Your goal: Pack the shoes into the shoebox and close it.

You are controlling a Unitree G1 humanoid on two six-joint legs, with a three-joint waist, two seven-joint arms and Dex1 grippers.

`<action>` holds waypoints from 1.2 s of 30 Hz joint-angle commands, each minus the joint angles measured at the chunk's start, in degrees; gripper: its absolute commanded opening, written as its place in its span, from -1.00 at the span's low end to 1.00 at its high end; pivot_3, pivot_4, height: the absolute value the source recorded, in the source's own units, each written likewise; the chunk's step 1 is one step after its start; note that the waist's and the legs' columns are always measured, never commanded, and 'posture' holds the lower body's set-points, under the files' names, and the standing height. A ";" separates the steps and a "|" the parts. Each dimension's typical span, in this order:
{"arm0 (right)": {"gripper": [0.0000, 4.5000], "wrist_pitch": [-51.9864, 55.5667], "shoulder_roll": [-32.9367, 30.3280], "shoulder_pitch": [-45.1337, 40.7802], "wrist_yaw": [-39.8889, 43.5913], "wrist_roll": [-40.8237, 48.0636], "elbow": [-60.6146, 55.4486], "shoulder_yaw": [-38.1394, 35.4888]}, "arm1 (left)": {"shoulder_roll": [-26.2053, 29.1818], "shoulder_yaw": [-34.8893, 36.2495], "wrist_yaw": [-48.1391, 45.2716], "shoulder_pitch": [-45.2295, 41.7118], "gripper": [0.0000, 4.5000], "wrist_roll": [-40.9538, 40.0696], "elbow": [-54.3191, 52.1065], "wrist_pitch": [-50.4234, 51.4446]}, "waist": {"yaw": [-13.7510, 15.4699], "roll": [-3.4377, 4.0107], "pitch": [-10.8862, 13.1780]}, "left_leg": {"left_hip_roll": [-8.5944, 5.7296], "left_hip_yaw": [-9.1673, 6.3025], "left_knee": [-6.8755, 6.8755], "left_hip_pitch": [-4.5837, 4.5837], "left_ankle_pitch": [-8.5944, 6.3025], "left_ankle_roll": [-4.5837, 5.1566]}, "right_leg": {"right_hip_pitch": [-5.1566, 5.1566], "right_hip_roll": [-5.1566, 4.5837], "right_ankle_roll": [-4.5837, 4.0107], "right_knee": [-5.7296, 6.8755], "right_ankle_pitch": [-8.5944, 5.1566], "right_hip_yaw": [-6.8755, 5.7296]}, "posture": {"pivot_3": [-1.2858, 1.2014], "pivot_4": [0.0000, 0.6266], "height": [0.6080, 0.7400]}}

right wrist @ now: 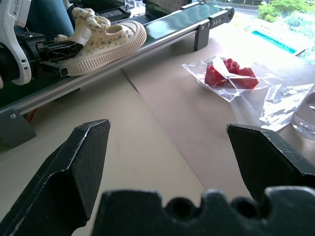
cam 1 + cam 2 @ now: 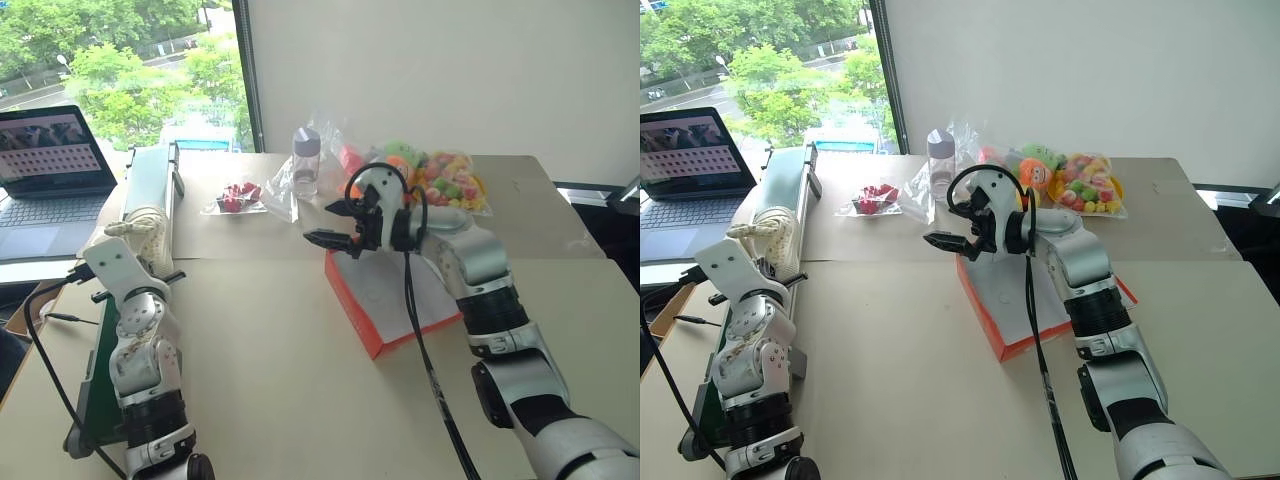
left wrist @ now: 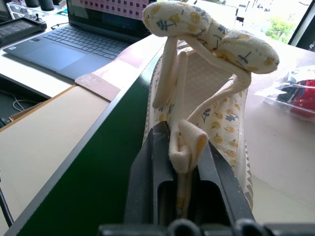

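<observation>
Two grippers: I have both arms up over the tan table (image 2: 280,380), one at each side.
Left gripper (image 3: 179,162): pressed together on the heel strap of the shoe (image 1: 101,39); in my left wrist view the cream strap sits pinched between the two black fingers (image 3: 142,182).
Shoe: cream with a small yellow and blue flower print, a bow on top and a ribbed pale sole; I see it lying on the green belt of the conveyor (image 2: 150,190) along the table's left edge, heel toward the gripper.
Right gripper (image 2: 335,225): fingers spread wide with nothing between them, held in the air over the far left corner of the shoebox.
Shoebox (image 2: 385,300): red-orange, white inside, lying open near the table's middle under my right forearm; I see no shoe in the part that shows.
Behind the box: plush toys (image 2: 450,185) in clear bags, a clear bottle (image 2: 306,160) and a bag of red blocks (image 1: 229,76).
Laptop (image 2: 45,180): open on the desk left of the conveyor.
</observation>
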 commanded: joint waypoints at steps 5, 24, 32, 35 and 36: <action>1.00 -0.98 0.54 -1.68 0.17 0.30 -0.57 -0.45 | 3.65 -2.11 -2.18 -3.03 -0.99 1.26 -7.96 -7.97 | 0.16 -0.04 0.03 | -0.02 -0.01 0.00 -0.23 -0.09 -0.14 | -0.10 -0.03 -0.14 -0.11 0.09 -0.04 | 0.03 -0.52 1.00; 1.00 21.34 13.46 -16.87 -22.39 30.61 15.55 -33.98 | 5.70 -16.78 -16.35 -17.09 -0.99 -13.64 -22.17 9.29 | 0.08 -0.05 0.04 | -0.10 -0.04 -0.01 -0.65 0.00 0.26 | -0.35 0.04 -0.05 -0.12 0.17 -0.01 | 0.03 -0.52 1.00; 1.00 20.30 12.02 -18.14 -23.62 32.48 17.54 -35.31 | 1.02 -19.83 -15.83 -18.07 -0.99 -16.47 -23.93 12.91 | 0.02 -0.05 0.04 | -0.11 -0.04 -0.01 -0.67 -0.01 0.30 | -0.31 0.07 0.04 -0.10 0.17 0.01 | 0.03 -0.52 1.00; 1.00 18.70 11.64 -19.02 -23.13 32.26 18.88 -35.17 | 0.25 -21.29 -16.06 -18.07 -0.99 -16.68 -23.45 13.72 | -0.02 -0.05 0.04 | -0.12 -0.05 0.02 -0.69 0.00 0.31 | -0.31 0.08 0.06 -0.12 0.17 0.01 | 0.03 -0.52 1.00; 1.00 18.30 11.58 -19.26 -23.06 32.25 19.28 -35.18 | 0.26 -21.64 -16.19 -17.96 -0.99 -16.58 -23.33 13.85 | -0.03 -0.05 0.04 | -0.13 -0.04 0.03 -0.69 0.00 0.31 | -0.31 0.07 0.07 -0.13 0.18 0.02 | 0.03 -0.52 1.00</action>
